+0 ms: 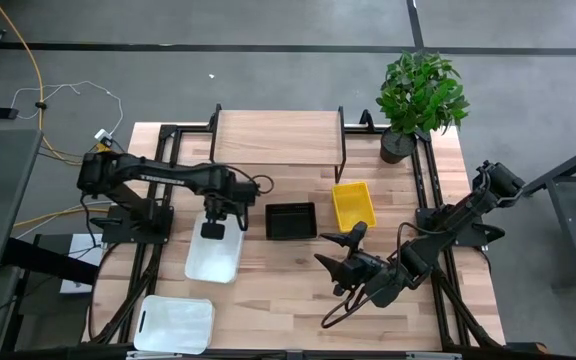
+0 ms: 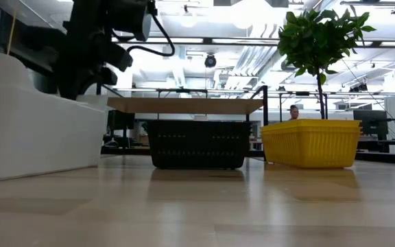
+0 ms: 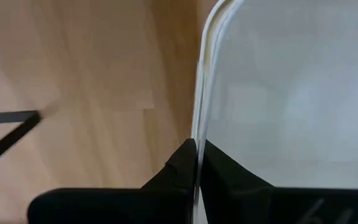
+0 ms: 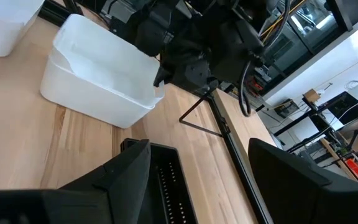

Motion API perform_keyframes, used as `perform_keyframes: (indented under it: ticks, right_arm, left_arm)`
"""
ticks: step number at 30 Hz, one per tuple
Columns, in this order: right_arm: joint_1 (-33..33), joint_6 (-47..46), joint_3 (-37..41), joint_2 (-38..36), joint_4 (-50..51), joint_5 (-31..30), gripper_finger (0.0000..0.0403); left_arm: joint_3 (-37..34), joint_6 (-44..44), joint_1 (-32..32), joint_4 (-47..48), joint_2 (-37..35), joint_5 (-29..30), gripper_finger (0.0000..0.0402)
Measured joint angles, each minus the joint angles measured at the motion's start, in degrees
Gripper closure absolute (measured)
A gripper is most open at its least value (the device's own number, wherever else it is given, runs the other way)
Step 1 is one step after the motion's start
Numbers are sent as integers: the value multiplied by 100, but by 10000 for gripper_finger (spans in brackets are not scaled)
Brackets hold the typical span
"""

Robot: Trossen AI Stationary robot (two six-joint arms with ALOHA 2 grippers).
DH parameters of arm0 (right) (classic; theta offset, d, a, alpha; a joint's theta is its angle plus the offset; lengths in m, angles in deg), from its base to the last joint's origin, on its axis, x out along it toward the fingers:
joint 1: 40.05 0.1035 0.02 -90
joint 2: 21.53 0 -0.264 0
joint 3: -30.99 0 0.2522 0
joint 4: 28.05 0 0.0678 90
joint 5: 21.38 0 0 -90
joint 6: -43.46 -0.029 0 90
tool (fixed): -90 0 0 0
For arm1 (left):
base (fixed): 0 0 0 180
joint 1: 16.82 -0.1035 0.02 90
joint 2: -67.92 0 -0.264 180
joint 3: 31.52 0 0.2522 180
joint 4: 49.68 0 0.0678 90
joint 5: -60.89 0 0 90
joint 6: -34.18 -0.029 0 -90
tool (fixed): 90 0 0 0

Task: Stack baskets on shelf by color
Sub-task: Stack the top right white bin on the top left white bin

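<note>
— White shallow plastic basket [image 3: 291, 93] at frame left: why is the left tool [image 1: 213, 229] clamped on its rim?

— Likely to lift it onto the wooden-topped shelf [image 1: 276, 138], upper centre. Right tool [image 1: 340, 255] waits, fingers apart.

In the low view, the white basket [image 2: 36, 123] runs off the picture's left edge, and a black basket [image 2: 197, 144] stands in front of the shelf. The left wrist view shows only one rim of that white basket [image 3: 199, 93], the rest cut off. A person [image 2: 293, 111] behind the yellow basket [image 2: 312, 143] is too small to make out.
</note>
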Motion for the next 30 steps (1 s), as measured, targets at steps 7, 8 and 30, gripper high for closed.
perform_keyframes:
  ticks: [7, 8, 30]
  right_arm:
    - [-1, 0, 0, 0, 0, 2, 142]
    - [0, 0, 0, 0, 0, 2, 142]
    - [-1, -92, 0, 0, 59, 9, 142]
  left_arm:
    - [0, 55, 2, -283, -21, 396, 363]
    - [11, 85, 2, -287, -50, 403, 352]
    - [1185, 876, 687, 478, -51, 116, 224]
